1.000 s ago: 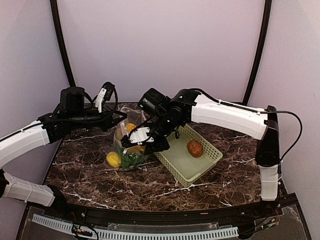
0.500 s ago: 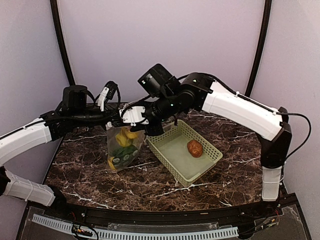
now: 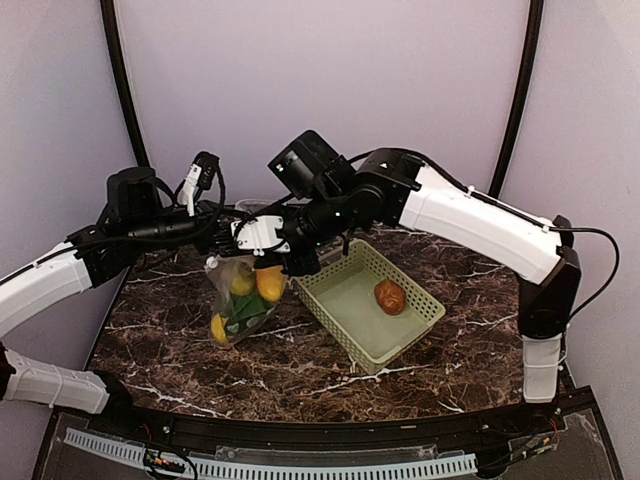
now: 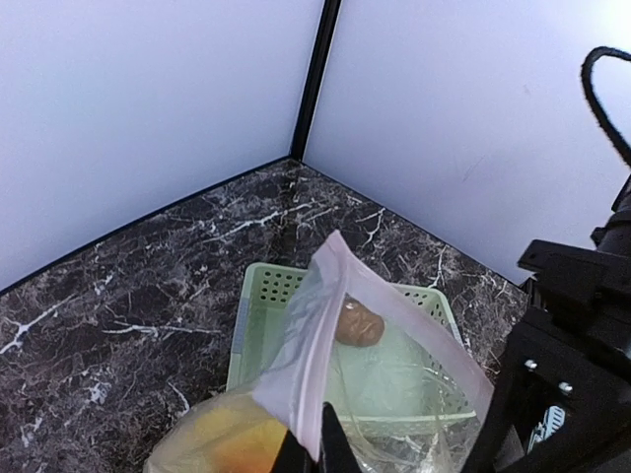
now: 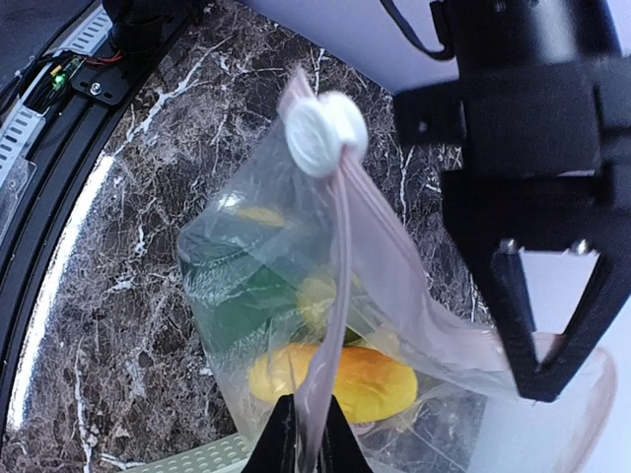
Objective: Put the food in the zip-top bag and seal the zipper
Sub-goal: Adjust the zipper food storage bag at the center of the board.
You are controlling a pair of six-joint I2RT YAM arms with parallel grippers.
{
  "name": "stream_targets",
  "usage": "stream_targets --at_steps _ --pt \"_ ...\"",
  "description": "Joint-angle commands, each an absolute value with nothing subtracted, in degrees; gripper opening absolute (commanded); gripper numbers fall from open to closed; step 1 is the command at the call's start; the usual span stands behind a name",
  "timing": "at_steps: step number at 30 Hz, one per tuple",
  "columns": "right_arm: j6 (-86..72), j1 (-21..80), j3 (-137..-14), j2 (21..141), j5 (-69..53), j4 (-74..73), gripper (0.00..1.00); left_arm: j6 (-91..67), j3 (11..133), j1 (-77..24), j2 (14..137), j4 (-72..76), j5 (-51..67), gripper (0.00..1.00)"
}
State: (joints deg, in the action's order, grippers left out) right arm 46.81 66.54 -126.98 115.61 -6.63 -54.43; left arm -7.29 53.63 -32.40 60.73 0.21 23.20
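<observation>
Out on the left, the left gripper (image 4: 314,455) has its fingers pressed together on the zipper (image 4: 317,355), pinching the pinkish strip at one end of the mouth. From its own wrist view the strip climbs up and away from the fingertips, clear plastic falling off either side.

Below that, the zip-top bag (image 3: 238,300) hangs from the two grippers over the left half of the bench (image 3: 180,350), nearer the front edge than the back. Whether its bottom touches the marble, I cannot tell. Food is inside. A yellow lemon (image 3: 218,327) sits low at the bag's left corner, green pieces (image 3: 245,312) lie in the middle, and an orange-yellow piece (image 3: 270,283) rides higher on the right side.

Now to the right gripper (image 5: 304,439). Its fingers are closed on the same zipper, nipping the strip edge-on from the bag's other end. In its wrist view the strip runs straight away to a round white knob (image 5: 325,133). I cannot tell what that knob is.

Just beside the bag on its right sits the pale green basket (image 3: 350,310), set at a slant in the middle of the bench. One brown potato (image 3: 390,296) lies in it, toward the far right wall, outside the bag.
</observation>
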Motion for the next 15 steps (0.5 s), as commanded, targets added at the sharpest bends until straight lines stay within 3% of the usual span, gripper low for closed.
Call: stream_targets --at_steps 1,6,10,15 --pt "45.5 66.9 -126.4 114.7 -7.3 -54.1 0.13 -7.5 55.7 -32.3 63.8 -2.1 25.7 0.01" --pt "45.7 64.9 -121.6 109.1 -12.1 -56.9 0.45 -7.3 54.1 -32.3 61.4 -0.8 22.3 0.01" --pt "43.9 59.6 -120.9 103.9 -19.4 -57.8 0.52 -7.1 54.1 -32.3 61.7 -0.7 22.2 0.01" --pt "40.5 48.3 -116.9 99.4 -27.5 -56.3 0.53 -7.2 54.6 -32.3 62.6 -1.3 22.8 0.01"
